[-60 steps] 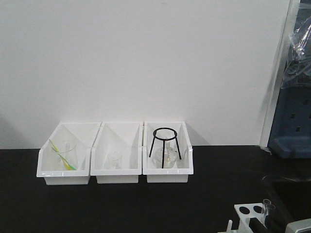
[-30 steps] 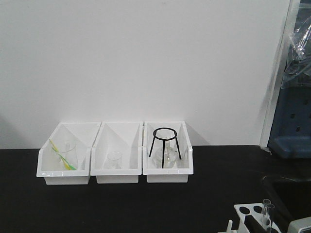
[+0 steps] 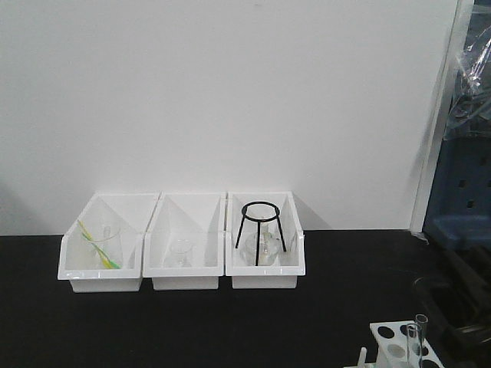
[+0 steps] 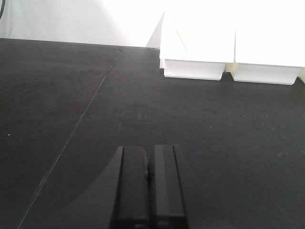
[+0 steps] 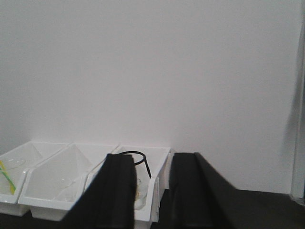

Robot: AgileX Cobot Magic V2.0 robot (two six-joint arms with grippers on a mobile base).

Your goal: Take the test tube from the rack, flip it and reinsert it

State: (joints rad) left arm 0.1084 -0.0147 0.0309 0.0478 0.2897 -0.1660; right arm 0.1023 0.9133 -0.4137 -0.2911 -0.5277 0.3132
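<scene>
The white rack stands at the bottom right edge of the front view, partly cut off. The clear test tube stands upright in one of its holes, rising above the top plate. My right gripper is open and empty; in its wrist view it faces the wall and the bins, with neither rack nor tube between its fingers. The right arm shows only as a dark shape to the right of the rack. My left gripper is shut and empty, low over the black table.
Three white bins stand in a row against the wall: the left holds a beaker and a yellow-green stick, the middle a small beaker, the right a black ring tripod over a flask. Blue-grey equipment stands at the right.
The right gripper, which was beside the tube at the rack, has risen up away from it. The tube now stands free and upright in the rack. The left arm has not moved.
</scene>
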